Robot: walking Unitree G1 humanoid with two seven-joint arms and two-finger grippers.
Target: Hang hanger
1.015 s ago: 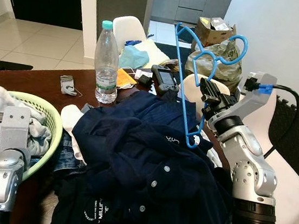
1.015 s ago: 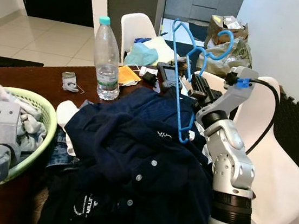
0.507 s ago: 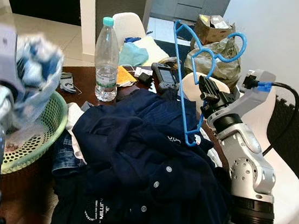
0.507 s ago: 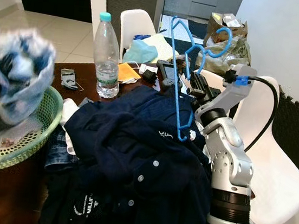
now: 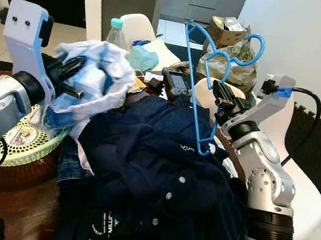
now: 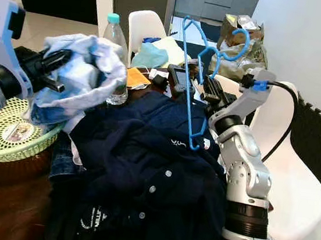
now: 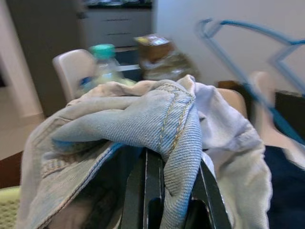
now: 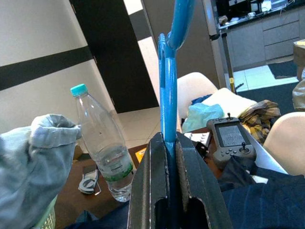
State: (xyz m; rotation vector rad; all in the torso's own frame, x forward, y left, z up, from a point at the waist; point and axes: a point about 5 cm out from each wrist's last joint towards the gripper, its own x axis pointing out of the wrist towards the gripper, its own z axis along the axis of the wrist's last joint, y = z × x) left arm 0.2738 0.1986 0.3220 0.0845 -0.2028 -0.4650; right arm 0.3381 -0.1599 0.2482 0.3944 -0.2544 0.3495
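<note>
My right gripper (image 5: 218, 92) is shut on a blue plastic hanger (image 5: 193, 83), which it holds upright above the table's right side, hook (image 5: 246, 55) pointing away. In the right wrist view the hanger (image 8: 167, 95) runs straight up from between the gripper's fingers (image 8: 151, 191). My left gripper (image 5: 72, 75) is raised over the table's left side and is shut on a bunched pale blue denim garment (image 5: 98, 74), which drapes over its fingers (image 7: 153, 186). A dark navy shirt (image 5: 154, 172) lies spread on the table between the two arms.
A green laundry basket (image 5: 25, 150) sits at the left on the brown table (image 5: 21, 208). Behind the denim stand a water bottle (image 5: 116, 29) and a handheld device (image 5: 177, 82). White chairs stand at the right (image 5: 309, 197) and at the back.
My left arm has risen out of the basket with the denim garment and swung right, over the table. The right gripper and hanger have barely shifted.
</note>
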